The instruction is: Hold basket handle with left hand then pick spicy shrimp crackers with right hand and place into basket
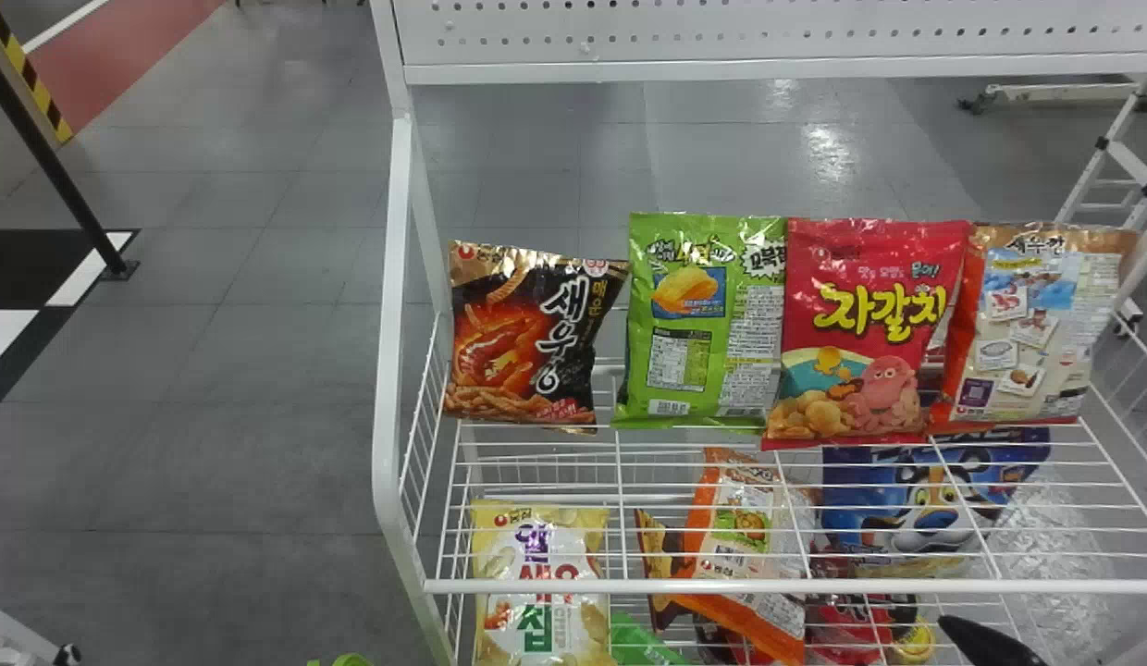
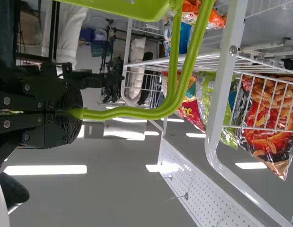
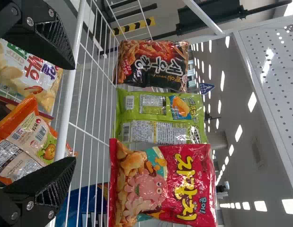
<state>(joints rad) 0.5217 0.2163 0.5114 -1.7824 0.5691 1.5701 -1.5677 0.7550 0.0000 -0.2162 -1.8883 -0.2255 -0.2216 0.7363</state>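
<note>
At the head view's bottom right, the dark tip of my right gripper (image 1: 990, 643) shows in front of the rack, well to the right of the black-and-orange spicy shrimp crackers (image 1: 523, 342), which stand leftmost on the upper shelf. In the right wrist view my right gripper (image 3: 73, 113) is open, its fingers wide apart with nothing gripped, and the spicy shrimp crackers (image 3: 153, 66) stand beyond it. The left wrist view has my left gripper (image 2: 73, 113) shut on the green basket handle (image 2: 137, 114); part of the basket (image 2: 132, 8) and the spicy shrimp crackers (image 2: 269, 123) show too.
Beside the crackers stand a green bag (image 1: 703, 324), a red bag (image 1: 865, 324) and an orange bag (image 1: 1027, 324). The rack's white front rail (image 1: 768, 586) runs before the shelf. Several snack bags lie lower down, and a perforated panel (image 1: 768, 28) is above.
</note>
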